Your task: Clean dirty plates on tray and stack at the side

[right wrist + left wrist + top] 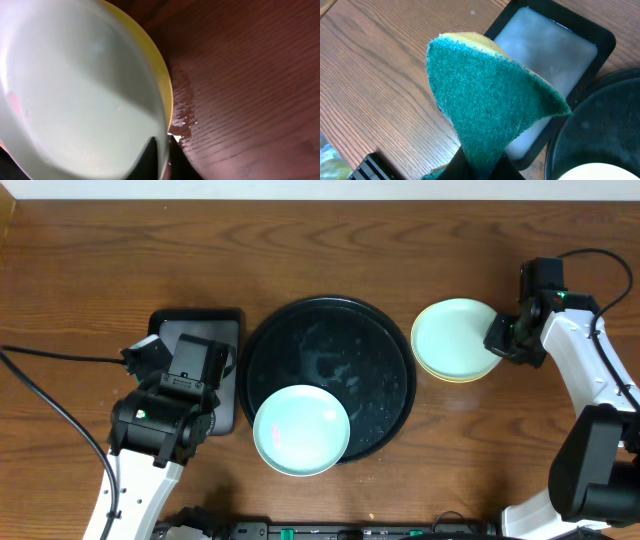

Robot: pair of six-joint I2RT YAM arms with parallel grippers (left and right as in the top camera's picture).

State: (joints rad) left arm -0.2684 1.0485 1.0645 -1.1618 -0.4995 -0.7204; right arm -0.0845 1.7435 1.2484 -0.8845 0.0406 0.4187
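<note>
Clearly, work is divided between the two arms: one scrubs, the other stacks. The left gripper (479, 169) is closed on the lower end of a green sponge (490, 100). The scouring face fans out above the fingers and a yellow backing shows at the top edge. The sponge hangs over the small tray (555, 55), the rectangular one with the pale grey inside. This is probably where it is wetted or parked between plates. That spot is just left of the tray (385, 350), so the sponge is a short swing from the dirty plate (300, 430). This pale mint plate lies flat on the near-left part of the tray and carries a faint pinkish smear. It appears to be the one plate not yet dealt with.

To the right, off the tray, the mint plate (455, 332) sits on the yellow plate (452, 378), whose rim peeks out below it. This is the side stack. The right gripper (162, 156) is at the stack's right rim. Its fingers are narrow and seem to pinch the edge of the mint plate, a hold that suits laying a shallow plate flat. The table (240, 75) beside the stack shows a wet patch, so this plate looks freshly wiped.
</note>
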